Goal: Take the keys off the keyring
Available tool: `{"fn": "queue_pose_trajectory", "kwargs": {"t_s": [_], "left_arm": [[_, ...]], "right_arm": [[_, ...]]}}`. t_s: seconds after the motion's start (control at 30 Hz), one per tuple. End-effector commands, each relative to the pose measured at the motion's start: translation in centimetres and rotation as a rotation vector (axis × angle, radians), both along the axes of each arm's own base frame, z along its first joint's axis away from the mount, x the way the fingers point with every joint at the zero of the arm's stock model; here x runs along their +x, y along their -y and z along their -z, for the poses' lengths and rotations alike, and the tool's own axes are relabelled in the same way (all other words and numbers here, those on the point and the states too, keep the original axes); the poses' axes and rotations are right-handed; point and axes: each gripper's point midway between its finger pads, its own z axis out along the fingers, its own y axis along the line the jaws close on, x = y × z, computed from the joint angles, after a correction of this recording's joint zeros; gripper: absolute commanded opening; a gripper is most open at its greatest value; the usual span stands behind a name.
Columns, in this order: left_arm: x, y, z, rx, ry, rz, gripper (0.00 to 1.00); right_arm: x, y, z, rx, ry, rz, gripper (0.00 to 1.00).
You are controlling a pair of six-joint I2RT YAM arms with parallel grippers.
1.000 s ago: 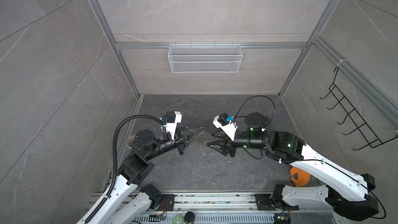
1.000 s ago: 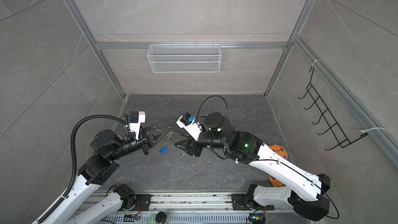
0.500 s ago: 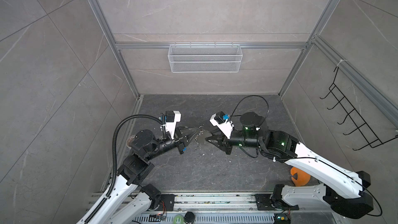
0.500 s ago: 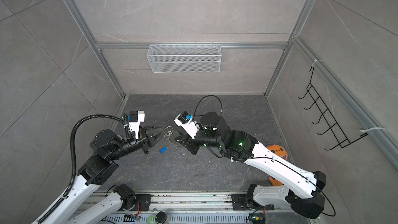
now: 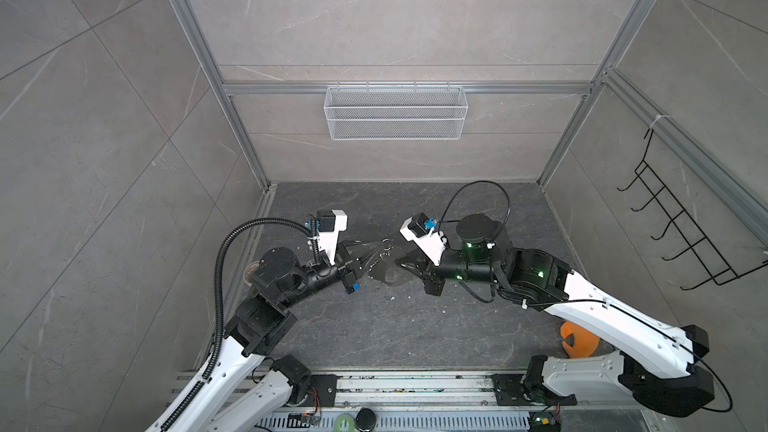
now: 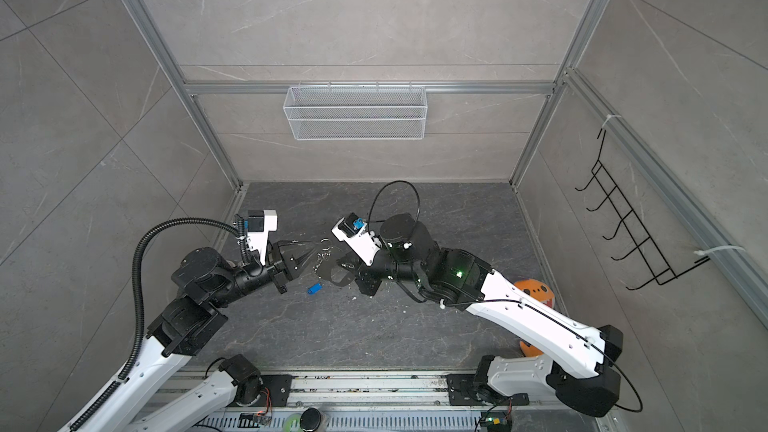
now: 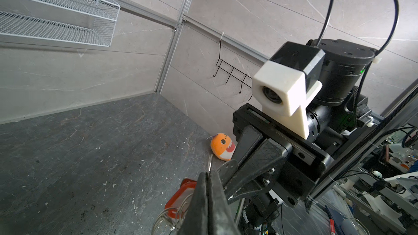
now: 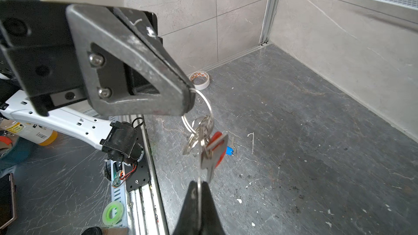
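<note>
The keyring [image 8: 204, 109] hangs above the floor between the two grippers, as a short chain of silver rings [image 6: 322, 253]. My left gripper [image 8: 191, 91] is shut on the top ring; in both top views its tip [image 5: 384, 245] points right. A red key [image 8: 220, 145] and a small silver key [image 8: 207, 161] dangle from the rings. My right gripper [image 8: 199, 183] is shut on a thin metal edge at the chain's lower end, where a top view shows the flat grey tag [image 6: 332, 272]. A blue key [image 6: 314, 288] lies loose on the floor.
A white tape roll [image 8: 200, 79] lies near the left wall. An orange plush toy [image 7: 222, 146] sits by the right wall. A wire basket [image 5: 395, 118] hangs on the back wall, a black hook rack [image 5: 681, 234] on the right wall. A green tape ring [image 8: 113, 212] lies at the front rail.
My right gripper has stayed at the hanging keyring and gone from open to shut on its lower end. The left arm has kept its place and its grip.
</note>
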Motion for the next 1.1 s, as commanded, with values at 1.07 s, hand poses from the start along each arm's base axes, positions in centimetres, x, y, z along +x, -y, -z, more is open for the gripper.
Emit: {"fn": "queue_pose_trajectory", "kwargs": {"t_s": [1.07], "left_arm": [[1.1,-0.2,-0.3,-0.025,-0.039,-0.050,0.00]], "right_arm": [[-3.0,-3.3,-1.4,-0.096,0.232,-0.027,0.12]]}}
